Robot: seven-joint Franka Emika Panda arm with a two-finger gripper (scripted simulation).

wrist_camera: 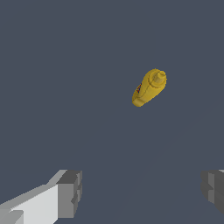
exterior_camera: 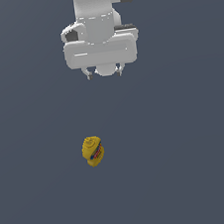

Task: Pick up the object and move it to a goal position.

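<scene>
The object is a small yellow squeeze bottle (exterior_camera: 92, 151) with a yellow cap and a red-and-blue label, resting on the dark grey floor a little left of centre in the exterior view. My gripper (exterior_camera: 104, 74) hangs well above and behind it at the end of the white arm, only its fingertips showing below the hand. In the wrist view the bottle (wrist_camera: 149, 87) lies far from my fingers (wrist_camera: 69, 194), which stand wide apart with nothing between them. The gripper (wrist_camera: 142, 192) is open and touches nothing.
A flat, dark grey surface (exterior_camera: 192, 173) fills both views. No other objects, containers or edges show, and no goal marker is visible.
</scene>
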